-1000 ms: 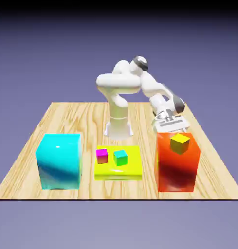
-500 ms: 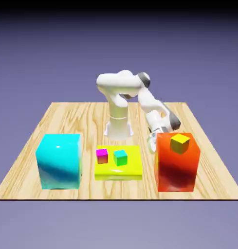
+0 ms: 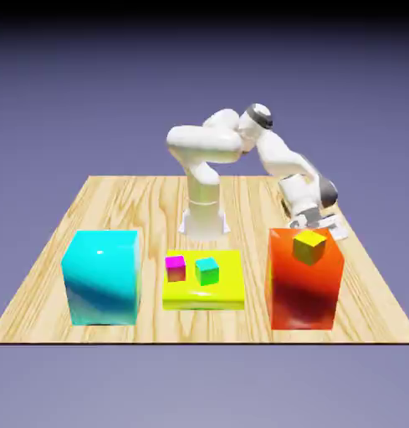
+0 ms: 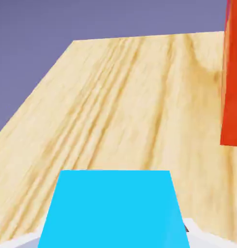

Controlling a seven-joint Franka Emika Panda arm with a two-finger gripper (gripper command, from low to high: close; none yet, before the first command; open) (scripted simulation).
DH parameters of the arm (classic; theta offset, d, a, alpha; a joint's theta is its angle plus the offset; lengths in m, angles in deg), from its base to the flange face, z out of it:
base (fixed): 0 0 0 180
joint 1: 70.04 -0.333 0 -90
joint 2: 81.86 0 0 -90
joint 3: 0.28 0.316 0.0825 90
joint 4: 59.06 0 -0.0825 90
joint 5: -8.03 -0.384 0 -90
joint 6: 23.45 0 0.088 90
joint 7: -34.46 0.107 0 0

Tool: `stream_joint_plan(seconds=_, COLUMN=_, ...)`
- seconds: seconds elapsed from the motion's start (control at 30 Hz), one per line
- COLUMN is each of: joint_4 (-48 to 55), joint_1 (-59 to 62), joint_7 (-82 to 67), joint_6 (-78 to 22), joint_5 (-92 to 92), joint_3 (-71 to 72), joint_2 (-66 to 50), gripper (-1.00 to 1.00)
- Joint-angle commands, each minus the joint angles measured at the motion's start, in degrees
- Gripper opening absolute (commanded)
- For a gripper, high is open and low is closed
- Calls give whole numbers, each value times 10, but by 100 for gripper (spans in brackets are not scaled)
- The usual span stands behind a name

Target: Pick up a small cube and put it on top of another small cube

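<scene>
The small cube (image 4: pixel 112 208), bright blue, fills the bottom middle of the hand view and hides most of both fingertips. My gripper (image 3: pixel 318 222) is shut on it. In the exterior view the gripper hangs just behind the top back edge of the big red block (image 3: pixel 304 284), toward the exterior view's right, and the blue cube itself is hidden there. A magenta small cube (image 3: pixel 176 267) and a teal-green small cube (image 3: pixel 207 270) sit side by side on a flat yellow slab (image 3: pixel 203 291). A yellow small cube (image 3: pixel 309 247) rests on top of the red block.
A big cyan block (image 3: pixel 101 277) stands at the exterior view's left on the wooden table (image 3: pixel 115 205). In the hand view the red block (image 4: pixel 232 72) lines the right edge, with wood grain (image 4: pixel 115 97) stretching ahead of the held cube.
The gripper dropped behind the red block and shut, from open a second ago. It has since risen and swung toward the exterior view's right.
</scene>
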Motion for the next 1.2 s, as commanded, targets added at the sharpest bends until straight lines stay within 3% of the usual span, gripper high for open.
stream_joint_plan(seconds=0.0, joint_4=10, joint_1=13, joint_7=22, joint_6=-14, joint_5=26, joint_3=-12, joint_2=2, gripper=-100)
stream_joint_plan(seconds=1.17, joint_4=372, joint_1=470, joint_7=754, joint_6=-512, joint_5=898, joint_3=-419, joint_2=60, gripper=-100)
